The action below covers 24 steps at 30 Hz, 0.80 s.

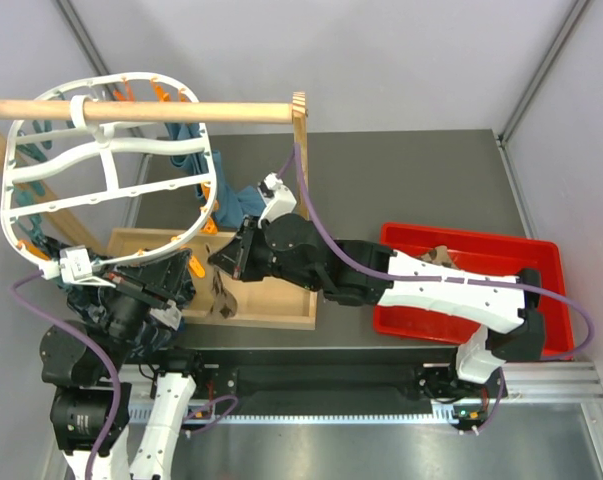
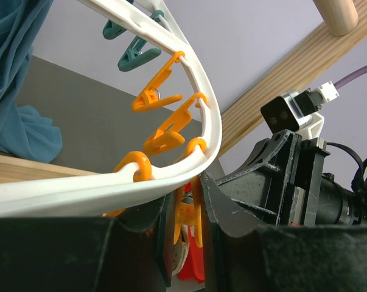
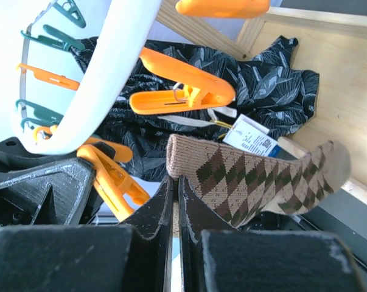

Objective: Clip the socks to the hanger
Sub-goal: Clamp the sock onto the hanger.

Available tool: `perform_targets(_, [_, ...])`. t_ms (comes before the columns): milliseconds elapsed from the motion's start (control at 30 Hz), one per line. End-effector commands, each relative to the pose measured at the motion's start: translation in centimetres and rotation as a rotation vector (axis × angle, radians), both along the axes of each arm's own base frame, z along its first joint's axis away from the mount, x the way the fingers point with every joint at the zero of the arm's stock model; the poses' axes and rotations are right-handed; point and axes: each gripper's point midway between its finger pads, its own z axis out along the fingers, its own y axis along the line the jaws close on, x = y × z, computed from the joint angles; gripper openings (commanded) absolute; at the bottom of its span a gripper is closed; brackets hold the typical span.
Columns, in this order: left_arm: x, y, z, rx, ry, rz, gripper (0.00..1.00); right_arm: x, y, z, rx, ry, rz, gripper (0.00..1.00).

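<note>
Sock held up at the peg hanger

From above, we see the white plastic oval hanger (image 1: 141,143) hung on a round wooden rod (image 1: 181,110) over the dark desk (image 1: 411,180). At the left wrist, the left pincer (image 2: 186,207) squeezes an orange plastic peg (image 2: 187,222) under the hanger's rim. At the right wrist, the right pincer (image 3: 175,185) is closed on one end of a brown diamond-check fabric sock (image 3: 250,179), just beside the frame.

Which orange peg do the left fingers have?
The lowest peg, hanging below the hanger rim between the left fingers; the other orange pegs hang free higher up.
</note>
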Motion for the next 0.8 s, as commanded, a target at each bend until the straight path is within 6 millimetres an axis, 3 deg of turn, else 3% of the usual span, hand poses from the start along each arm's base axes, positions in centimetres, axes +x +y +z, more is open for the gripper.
perform_targets(0, [0.1,-0.2,-0.9,0.042,0.009,-0.015,0.0,-1.3,0.5,3.1,0.082,-0.014,0.032,0.0])
perform_targets(600, [0.1,-0.4,-1.0,0.031,0.014,-0.024,0.0,-1.8,1.4,5.2,0.128,-0.015,0.05,0.0])
perform_targets(767, [-0.3,-0.5,-0.3,0.018,0.002,-0.032,0.0,-1.7,1.9,4.5,0.114,-0.009,0.053,0.0])
